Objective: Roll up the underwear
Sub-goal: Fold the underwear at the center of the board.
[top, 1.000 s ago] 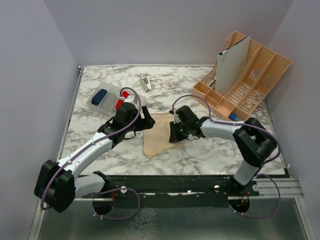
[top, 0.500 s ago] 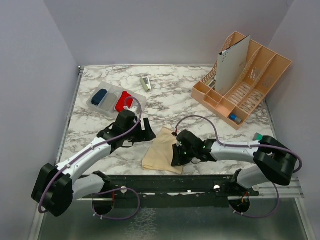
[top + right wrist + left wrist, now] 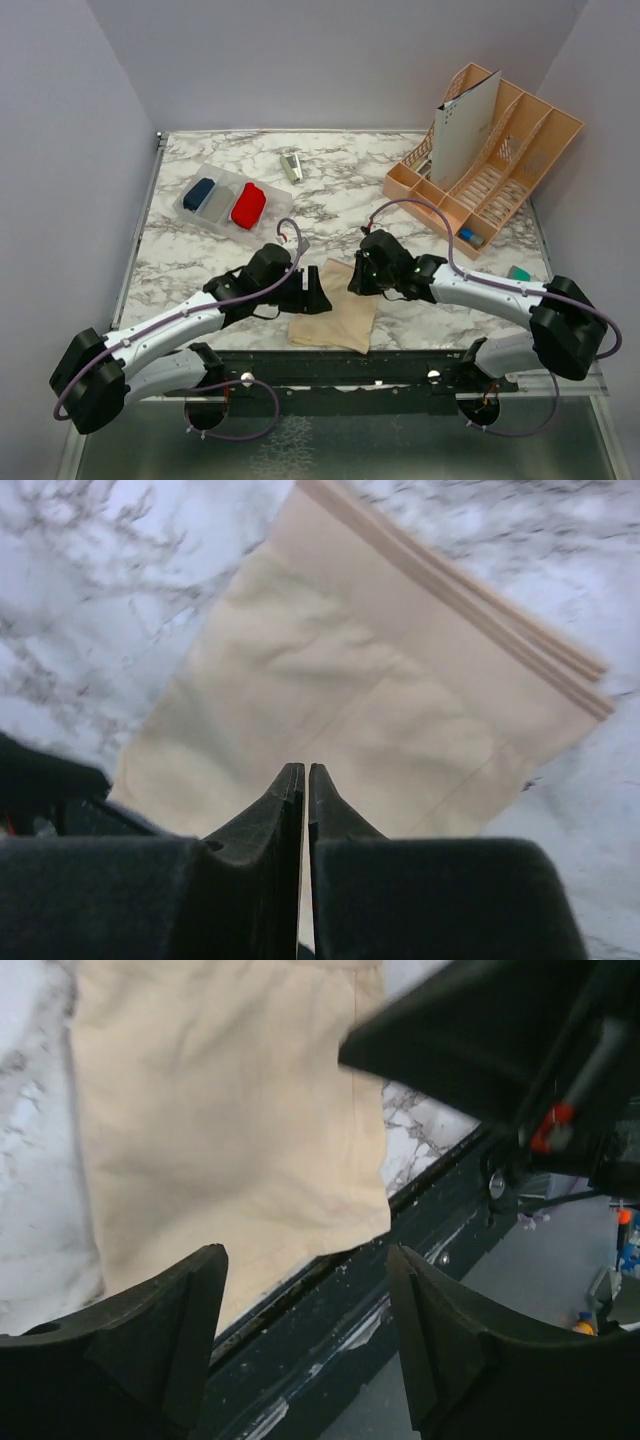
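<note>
While one peach-beige underwear (image 3: 335,320) lies flat and unrolled at the near edge of the marble table (image 3: 200,262), we judge the task to be only partly done. Farther back on the left, a clear tray (image 3: 186,210) holds a red bundle (image 3: 248,205), which looks like underwear already rolled. Beside it sit a grey bundle (image 3: 222,200) and a dark blue bundle (image 3: 200,191) (we cannot tell what those two are).

The peach piece shows no fold or roll begun. In the right wrist view a banded hem runs along one edge, and in the left wrist view one corner reaches the table's front rim. The left jaws stand spread wide by the cloth's left edge, with nothing between them. The right jaws are pressed together above the cloth's far right corner, and we see no cloth pinched in them.

What is left, in our judgement, is the whole rolling of this piece, and then likely setting it in the tray with the others.
</note>
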`<state>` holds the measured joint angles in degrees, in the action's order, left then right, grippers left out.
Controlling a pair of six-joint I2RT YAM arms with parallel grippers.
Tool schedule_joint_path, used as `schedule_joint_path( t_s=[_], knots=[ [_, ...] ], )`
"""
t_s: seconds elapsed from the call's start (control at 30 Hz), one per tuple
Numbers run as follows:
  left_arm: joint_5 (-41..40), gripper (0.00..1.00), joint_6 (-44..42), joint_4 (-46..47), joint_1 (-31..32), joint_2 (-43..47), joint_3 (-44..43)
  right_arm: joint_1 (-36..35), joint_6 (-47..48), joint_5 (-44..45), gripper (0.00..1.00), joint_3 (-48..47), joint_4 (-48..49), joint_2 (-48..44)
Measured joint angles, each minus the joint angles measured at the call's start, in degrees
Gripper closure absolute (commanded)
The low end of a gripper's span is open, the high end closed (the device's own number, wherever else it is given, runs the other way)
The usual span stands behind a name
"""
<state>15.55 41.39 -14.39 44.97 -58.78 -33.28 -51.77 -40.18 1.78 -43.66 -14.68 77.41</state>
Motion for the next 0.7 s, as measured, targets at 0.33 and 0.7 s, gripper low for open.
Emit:
schedule_joint_path(
  t_s=[0.33,0.7],
  knots=[
    [-0.33,0.39,4.92,2.03,5.07,2.23,7.63,5.86,3.45,3.37,0.94,-0.66,-1.81,9.01],
    [-6.84,0.56,10.99,2.80,6.91,-3.26,11.58,6.38,7.37,11.58,0.94,-3.19,-4.39,12.24]
  ],
)
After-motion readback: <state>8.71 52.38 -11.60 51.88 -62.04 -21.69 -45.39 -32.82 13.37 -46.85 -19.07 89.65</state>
